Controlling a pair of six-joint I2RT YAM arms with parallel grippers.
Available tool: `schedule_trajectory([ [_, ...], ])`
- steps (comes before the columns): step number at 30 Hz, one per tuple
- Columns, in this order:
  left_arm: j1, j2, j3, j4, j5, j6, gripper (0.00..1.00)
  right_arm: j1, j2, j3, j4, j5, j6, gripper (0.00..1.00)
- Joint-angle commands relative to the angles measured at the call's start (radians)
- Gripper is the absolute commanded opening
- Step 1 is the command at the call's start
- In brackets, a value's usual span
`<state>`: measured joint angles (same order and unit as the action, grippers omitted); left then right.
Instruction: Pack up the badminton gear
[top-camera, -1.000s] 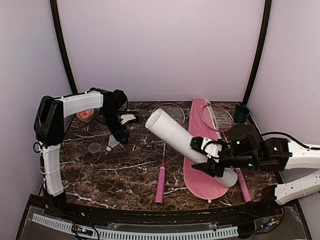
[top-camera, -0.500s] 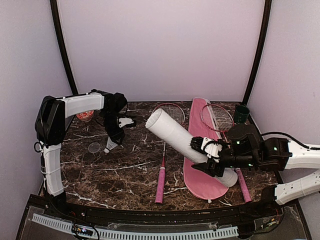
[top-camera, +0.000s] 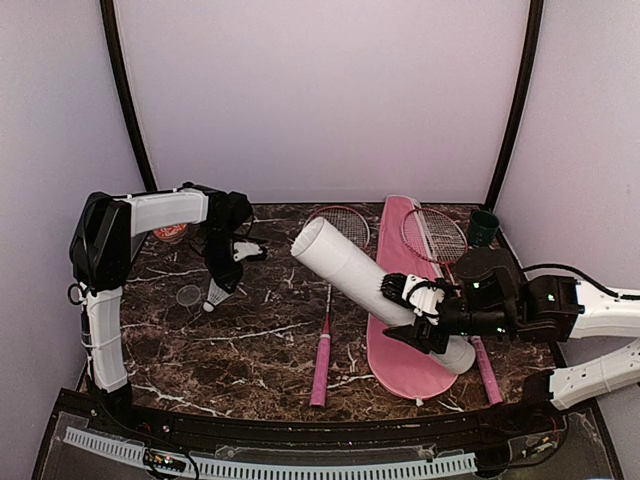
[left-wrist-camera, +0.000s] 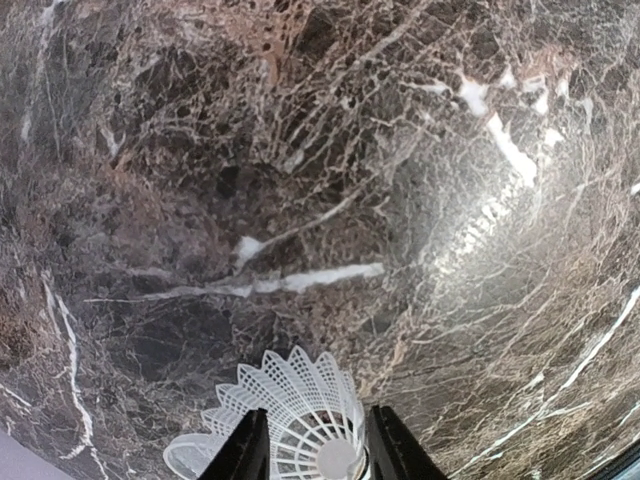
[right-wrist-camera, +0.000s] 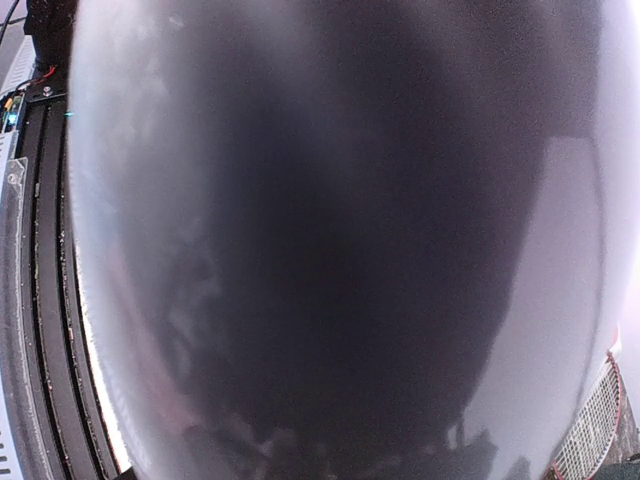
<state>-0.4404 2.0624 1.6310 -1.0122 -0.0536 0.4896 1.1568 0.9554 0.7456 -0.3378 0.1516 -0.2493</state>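
Left gripper (left-wrist-camera: 315, 430) is closing on shuttlecock's skirt, at the table's (top-camera: 250, 350) left side; right gripper (top-camera: 415, 310) clamps tube (top-camera: 340, 262), tilted over pink bag (top-camera: 400, 365); risk: soft skirt deforms, shuttlecock slips or misses tube mouth.

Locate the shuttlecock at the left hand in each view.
Top external: shuttlecock left of centre, under the left hand.
Left wrist: bottom centre, between the fingers.
Right wrist: not in it; the right hand holds the white tube.
Shared landmark: the white-veined marble table.
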Motion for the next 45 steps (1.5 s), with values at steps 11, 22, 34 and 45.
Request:
schedule_trajectory([
  [11,0.010,-0.034,0.044,-0.050,0.064,-0.033,0.00,0.003,-0.017,0.000,0.048,0.015,0.010,0.29],
  [22,0.009,-0.231,0.249,0.055,0.195,-0.167,0.00,0.002,-0.021,-0.001,0.086,0.025,0.027,0.29],
  [34,-0.091,-0.829,-0.234,0.766,0.513,-0.463,0.00,0.002,-0.007,-0.049,0.230,0.067,0.070,0.28],
  [45,-0.377,-0.941,-0.402,1.113,0.488,-0.567,0.00,0.003,0.059,-0.076,0.377,0.000,0.074,0.28],
])
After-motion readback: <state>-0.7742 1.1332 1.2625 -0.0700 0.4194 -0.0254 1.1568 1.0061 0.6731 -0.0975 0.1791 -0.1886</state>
